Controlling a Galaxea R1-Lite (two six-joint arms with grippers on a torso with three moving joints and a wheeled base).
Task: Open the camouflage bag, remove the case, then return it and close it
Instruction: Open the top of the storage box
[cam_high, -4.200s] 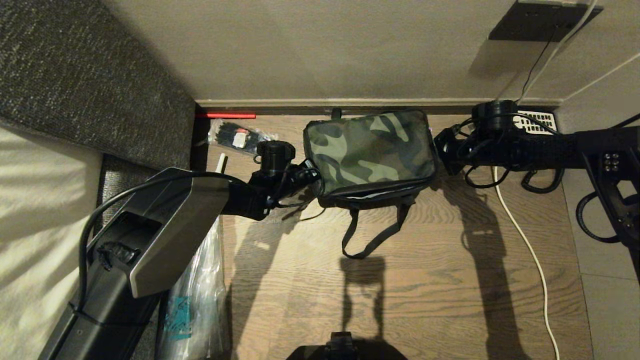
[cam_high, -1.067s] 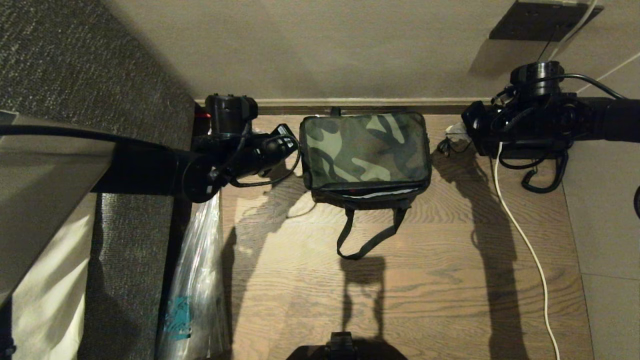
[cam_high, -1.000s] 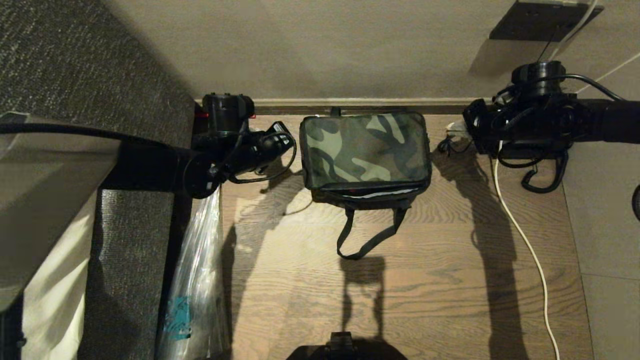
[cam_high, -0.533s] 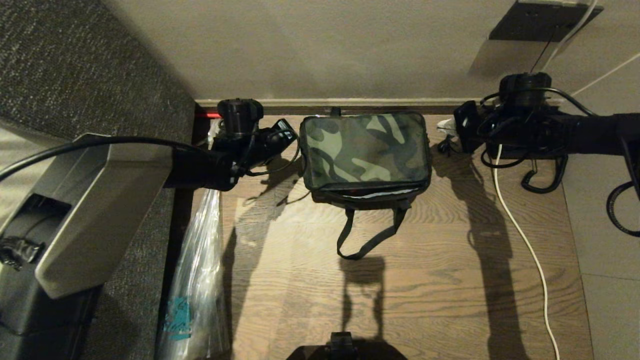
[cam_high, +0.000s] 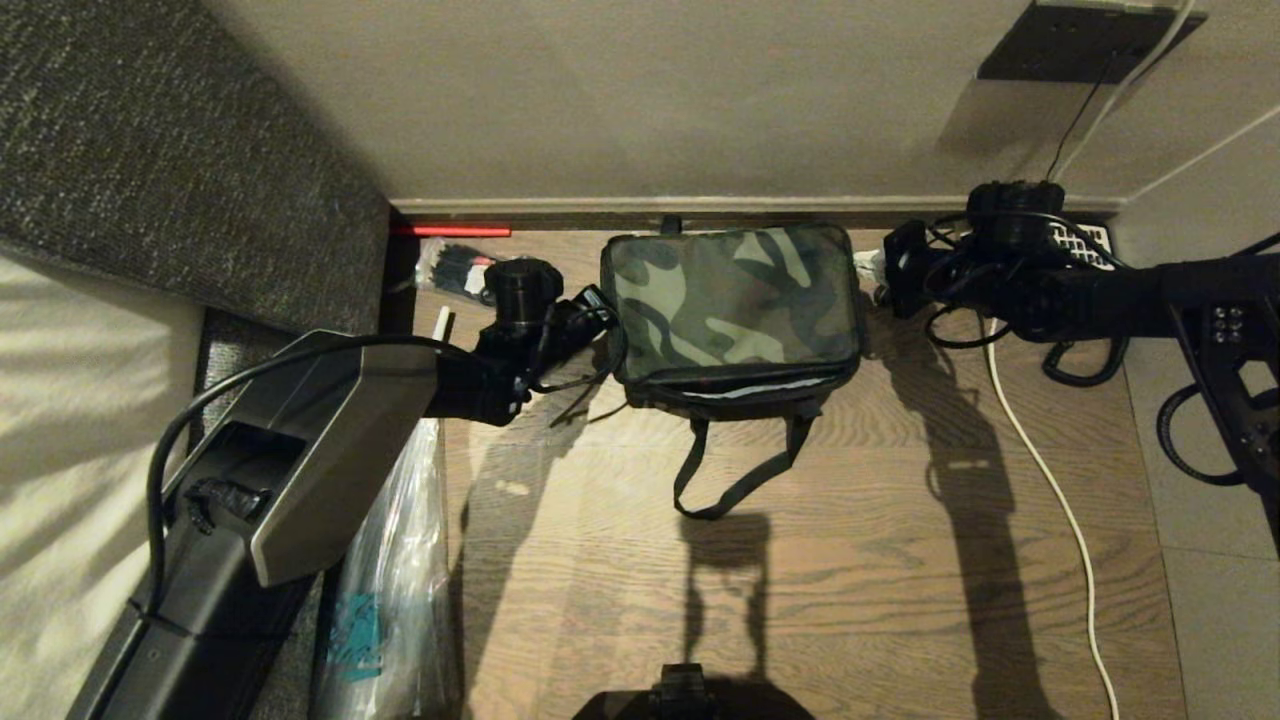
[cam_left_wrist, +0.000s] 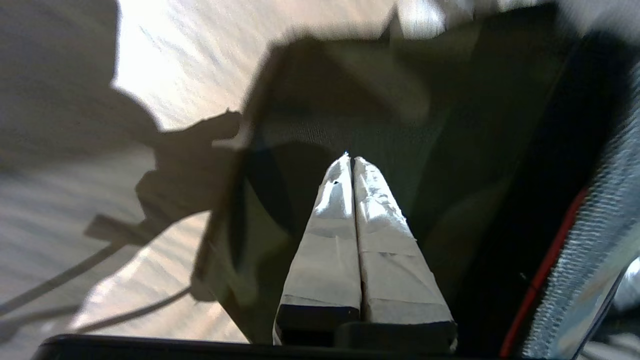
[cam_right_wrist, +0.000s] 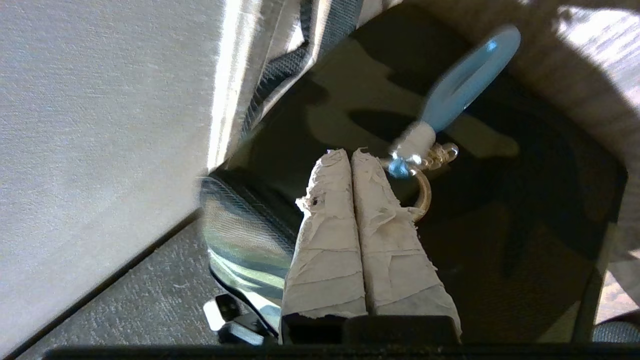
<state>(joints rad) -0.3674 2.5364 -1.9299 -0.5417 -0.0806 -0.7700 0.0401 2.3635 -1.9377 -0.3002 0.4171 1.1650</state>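
The camouflage bag (cam_high: 735, 300) sits on the wooden floor against the wall, its lid slightly ajar along the front, where a silver strip (cam_high: 750, 388) shows. My left gripper (cam_high: 606, 316) is at the bag's left side, shut (cam_left_wrist: 351, 159) and empty, its tips pointing at the bag's side panel (cam_left_wrist: 380, 125). My right gripper (cam_high: 886, 278) is at the bag's far right corner, shut (cam_right_wrist: 351, 152). The zipper's metal ring (cam_right_wrist: 425, 192) and light-blue loop (cam_right_wrist: 465, 85) lie just beside its fingers, not between them. The case is hidden.
Clear plastic bags (cam_high: 385, 590) lean at the left beside a dark fabric block (cam_high: 200, 180). A packet of black items (cam_high: 455, 268) lies in the corner. A white cable (cam_high: 1050, 480) and a black coiled cord lie to the right. The bag's strap (cam_high: 740, 480) trails forward.
Both arms have come inward to the bag: the left gripper from near the wall to its left side, the right gripper leftward to its far right corner. The bag has not moved.
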